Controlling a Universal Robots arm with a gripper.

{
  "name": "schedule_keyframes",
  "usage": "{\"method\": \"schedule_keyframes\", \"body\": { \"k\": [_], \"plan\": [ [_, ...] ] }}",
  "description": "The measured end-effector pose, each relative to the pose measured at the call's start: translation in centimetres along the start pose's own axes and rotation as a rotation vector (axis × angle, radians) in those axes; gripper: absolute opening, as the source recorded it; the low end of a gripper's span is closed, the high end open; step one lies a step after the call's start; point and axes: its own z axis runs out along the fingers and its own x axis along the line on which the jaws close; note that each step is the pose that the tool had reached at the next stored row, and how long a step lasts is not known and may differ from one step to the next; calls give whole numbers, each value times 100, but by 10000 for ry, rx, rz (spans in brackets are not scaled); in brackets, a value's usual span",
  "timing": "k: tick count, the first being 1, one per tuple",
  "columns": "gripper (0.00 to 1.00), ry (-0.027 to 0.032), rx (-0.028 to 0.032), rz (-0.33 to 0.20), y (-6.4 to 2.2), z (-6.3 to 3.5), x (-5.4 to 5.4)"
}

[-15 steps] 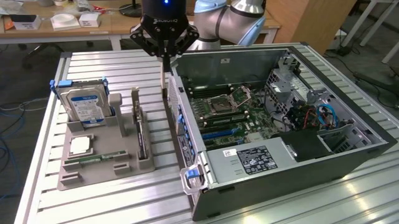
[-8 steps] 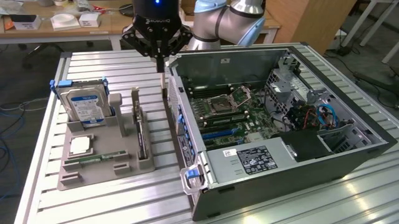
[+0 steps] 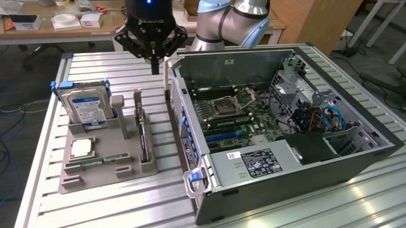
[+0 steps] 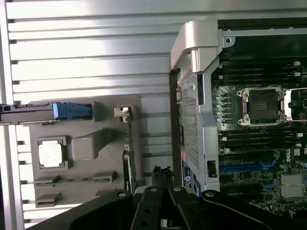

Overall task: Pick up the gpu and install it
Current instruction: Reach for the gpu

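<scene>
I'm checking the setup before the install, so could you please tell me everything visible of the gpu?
The gpu is a thin, dark card that looks like circuit board, seen almost edge-on. It stands upright on its long edge in a slot of the grey holder, between the holder's posts, on the side nearest the case. It is beside the hard drive, apart from it. Only the holder touches it; the gripper hangs apart, jaws shut and empty.

Closed fingers [image 3: 155,64] beside open case [image 3: 298,185], gpu [image 3: 144,137] upright in holder [image 3: 101,176]
</scene>
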Motion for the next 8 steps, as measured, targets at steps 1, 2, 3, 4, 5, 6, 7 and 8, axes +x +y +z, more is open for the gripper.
{"method": "schedule_keyframes", "body": {
  "k": [1,2,3,4,5,6,7,8],
  "plan": [
    [10,0,0,0,-1,-1,20],
    [10,0,0,0,-3,-1,40],
    [10,0,0,0,-4,-2,60],
    [10,-1,0,1,-6,-2,85],
    [10,0,0,1,-8,-3,110],
    [10,0,0,1,-10,-4,133],
    [10,0,0,1,-12,-4,156],
    [10,0,0,0,-13,-5,179]
  ]
}}
